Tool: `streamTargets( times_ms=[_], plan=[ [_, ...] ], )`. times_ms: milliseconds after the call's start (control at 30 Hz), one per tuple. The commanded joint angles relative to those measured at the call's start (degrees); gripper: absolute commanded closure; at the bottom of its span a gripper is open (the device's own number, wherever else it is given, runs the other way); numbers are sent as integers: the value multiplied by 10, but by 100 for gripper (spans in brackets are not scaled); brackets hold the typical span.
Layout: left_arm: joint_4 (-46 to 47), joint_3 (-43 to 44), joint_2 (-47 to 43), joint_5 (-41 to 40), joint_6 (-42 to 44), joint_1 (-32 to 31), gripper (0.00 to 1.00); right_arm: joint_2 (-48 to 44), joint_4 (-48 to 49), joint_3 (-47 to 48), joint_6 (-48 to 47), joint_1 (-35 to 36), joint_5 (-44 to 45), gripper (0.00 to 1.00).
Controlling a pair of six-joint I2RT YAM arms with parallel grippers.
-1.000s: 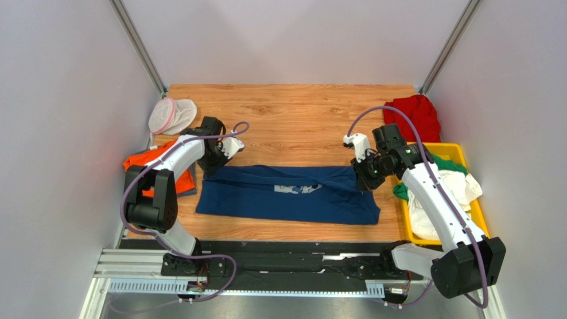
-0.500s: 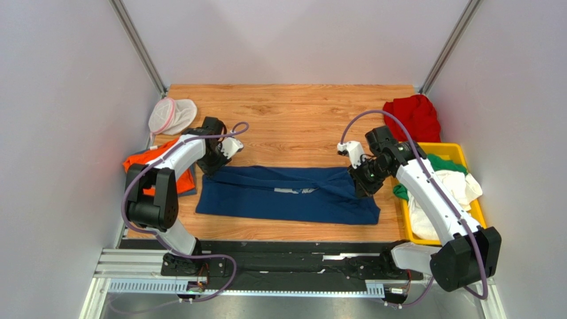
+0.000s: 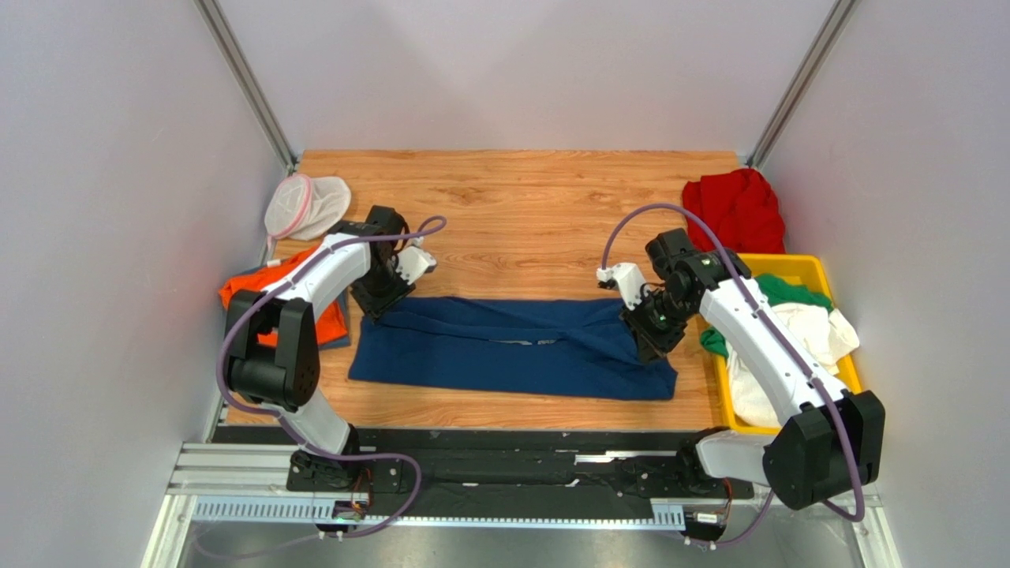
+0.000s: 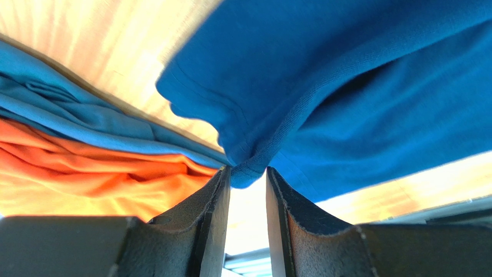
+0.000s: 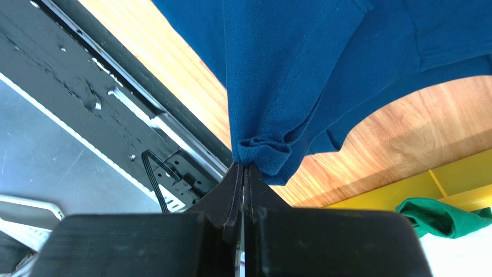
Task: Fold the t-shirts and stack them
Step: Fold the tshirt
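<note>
The right gripper (image 5: 243, 168) is seen pinched shut on a bunched hem of the navy t-shirt (image 5: 300, 52), the left gripper (image 4: 248, 175) parted with the other corner merely resting at its mouth. The shirt is laid in a long band on the table (image 3: 522, 201) just beside the yellow bin (image 3: 794, 263), and it could be dragged askew by any right-arm pull, nothing being held at the end away from the bin. That loose corner is shown by the left wrist view alone — from the top view the whole band and the orange t-shirt (image 3: 243, 288), farthest from the bin, are given, but neither grip can be judged.
</note>
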Motion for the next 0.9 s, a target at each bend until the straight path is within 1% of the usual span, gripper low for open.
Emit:
streamTargets(
  times_ms=[0,100,200,267,300,333,433,467,533,667,767,867],
  plan=[
    [-46,-4,-39,-2,-20,-11,62,7,-21,-10,-23,5,12,100],
    [-61,-15,-51,-6,-28,-19,62,14,-25,-22,-27,6,18,100],
    [-65,-32,-68,-9,-32,-24,62,16,-28,-40,-31,8,25,96],
    [-71,-40,-73,-11,-35,-25,62,14,-30,-48,-32,8,26,85],
    [-72,-43,-76,-13,-35,-26,62,14,-29,-55,-32,9,27,69],
    [-72,-49,-77,-16,-34,-26,62,12,-28,-57,-31,9,33,62],
    [-72,-55,-80,-20,-35,-26,62,5,-23,-58,-27,11,40,49],
    [-75,-55,-80,-19,-35,-26,62,5,-22,-56,-25,10,41,47],
    [-75,-51,-83,-21,-36,-26,62,7,-20,-46,-23,11,41,44],
    [-75,-37,-84,-18,-36,-26,62,25,-5,-18,-14,17,44,44],
    [-67,-28,-76,-12,-37,-26,62,61,23,6,-23,19,50,44],
    [-55,-31,-63,-24,-36,-26,62,107,66,36,-30,20,60,44]
  ],
)
